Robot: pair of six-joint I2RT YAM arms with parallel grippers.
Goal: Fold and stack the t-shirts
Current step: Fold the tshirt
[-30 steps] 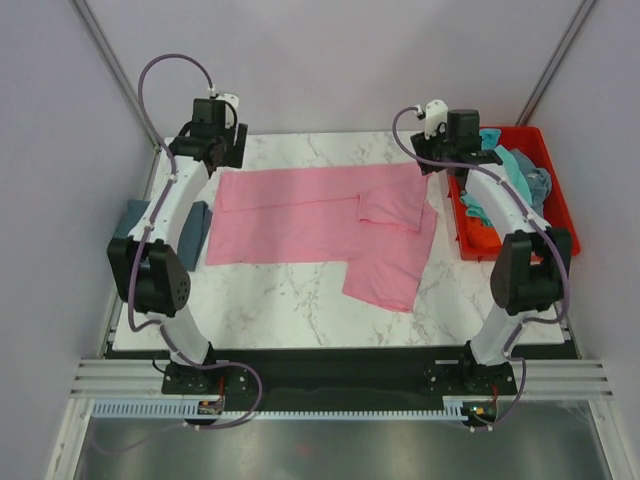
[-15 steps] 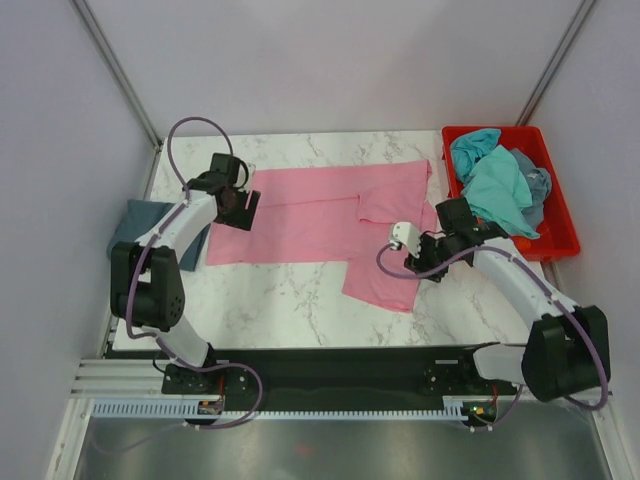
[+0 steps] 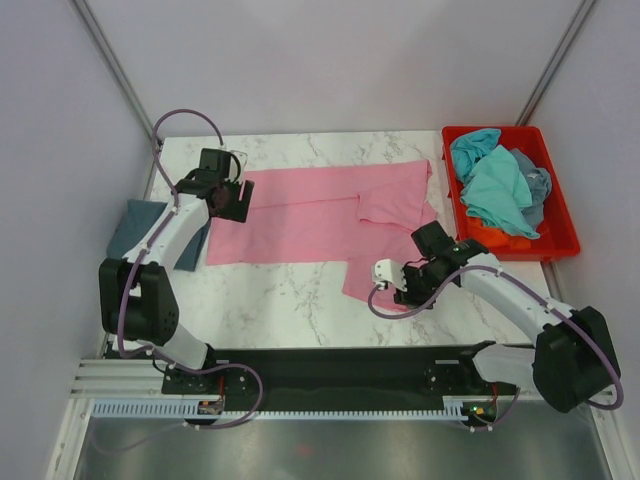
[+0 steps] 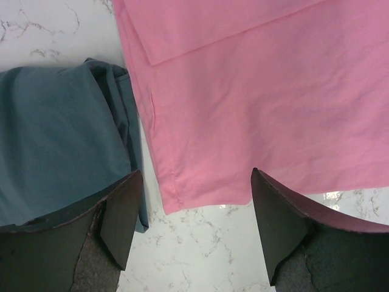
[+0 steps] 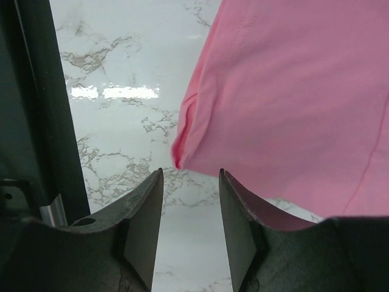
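From above, a white marble table stands between pale, bare walls, with a slanting metal post at each far corner and a black strip along the near edge. The pink t-shirt lies flat across the middle of the table, one sleeve folded in and a flap hanging toward the near side. A slate-blue t-shirt sits folded at the left edge, and a red crate at the far right holds a turquoise t-shirt and a grey-blue t-shirt in a heap. The left gripper is over the pink shirt's left end; the right gripper is low by the near flap.

The left wrist view looks straight down on the marble. The left gripper is spread wide and holds nothing. One finger is over the edge of the slate-blue t-shirt, the other over the pink t-shirt – the pink hem corner lies between them. Whether the tips touch cloth I cannot tell.

The right wrist view shows marble, with the black strip at the left. The right gripper has a middling gap with only bare table in it – nothing held. The corner of the pink t-shirt lies just ahead of the gap.
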